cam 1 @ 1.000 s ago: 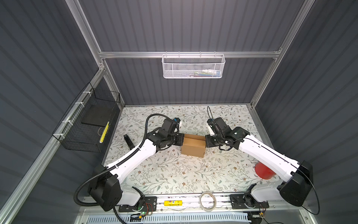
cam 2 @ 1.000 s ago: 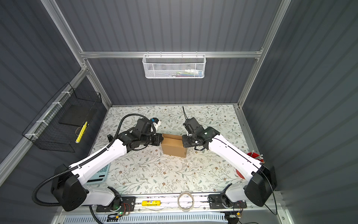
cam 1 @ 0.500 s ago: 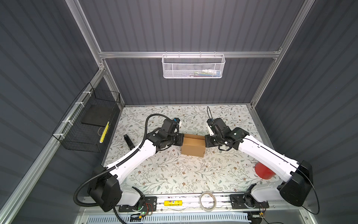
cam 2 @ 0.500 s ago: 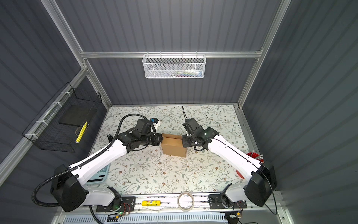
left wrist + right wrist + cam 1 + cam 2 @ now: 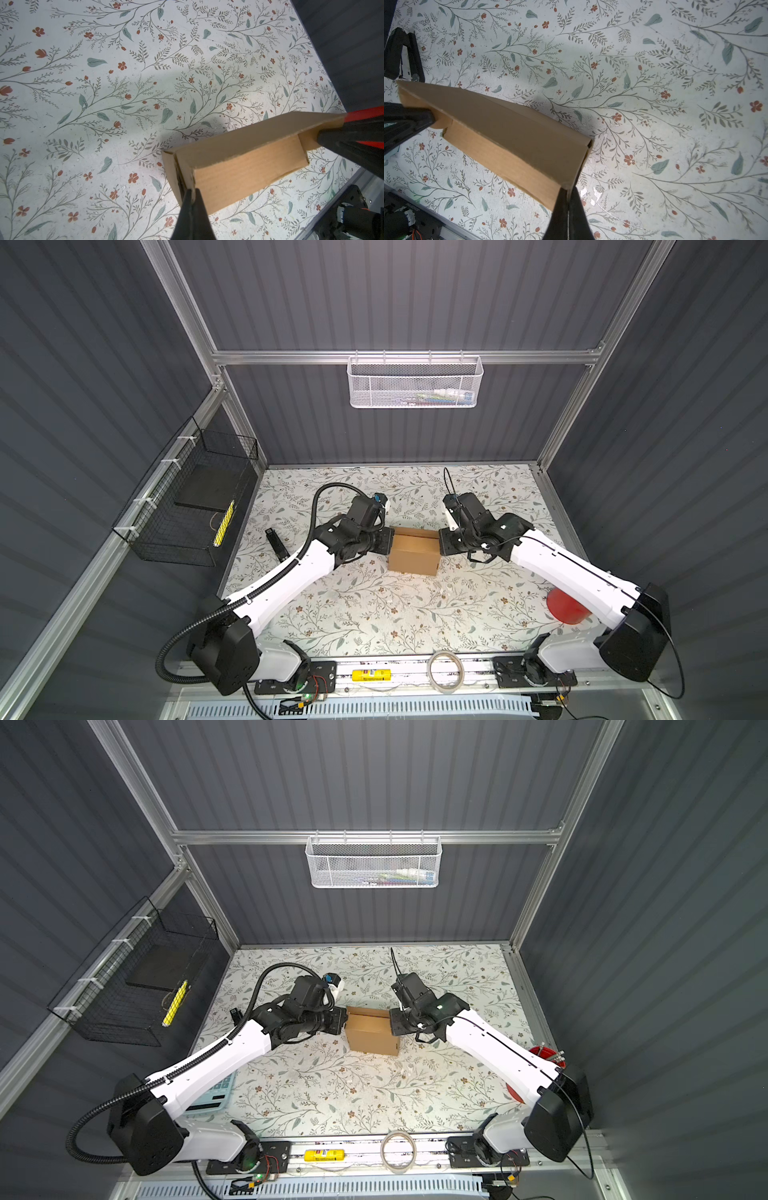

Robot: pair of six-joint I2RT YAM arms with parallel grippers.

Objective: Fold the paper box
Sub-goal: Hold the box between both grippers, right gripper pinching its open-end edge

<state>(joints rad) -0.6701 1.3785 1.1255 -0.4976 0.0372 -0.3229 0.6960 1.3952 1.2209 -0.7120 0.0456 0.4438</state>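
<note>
- Paper box (image 5: 413, 556) (image 5: 372, 1033): plain brown corrugated card, folded into a shallow squarish shape. It sits near the middle of the floral table cover (image 5: 374, 614), between the two grippers. No print, label or brand shows on any visible face.
- Box detail, wrist views (image 5: 239, 166) (image 5: 512, 133): a top panel is folded over a paler side wall, and the corner seams gape slightly.
- Left gripper (image 5: 388, 541) (image 5: 192, 193): at the box's left end, fingers drawn narrow and pinching the card edge at a corner.
- Right gripper (image 5: 442, 541) (image 5: 568, 190): at the box's right end, fingers pressed together with the corner of the card at their tips.
- Black bar-shaped object (image 5: 276, 543): lying on the cover, well to the left of the box.
- Red container (image 5: 565, 605): right of the box and nearer the front rail, partly hidden by the right arm.
- Pale blue keypad device (image 5: 212, 1094): left of the box towards the front, under the left arm; its markings are too small to read.
- Tape roll (image 5: 446, 670) and yellow labelled item (image 5: 368, 675): on the front rail, beyond the cover from the box. The label's writing is illegible.
- Black wire basket (image 5: 187, 506): on the wall left of the box, holding a dark slab and a yellow strip.
- White mesh basket (image 5: 415, 383): on the back wall, above and behind the box; its contents are indistinct.
</note>
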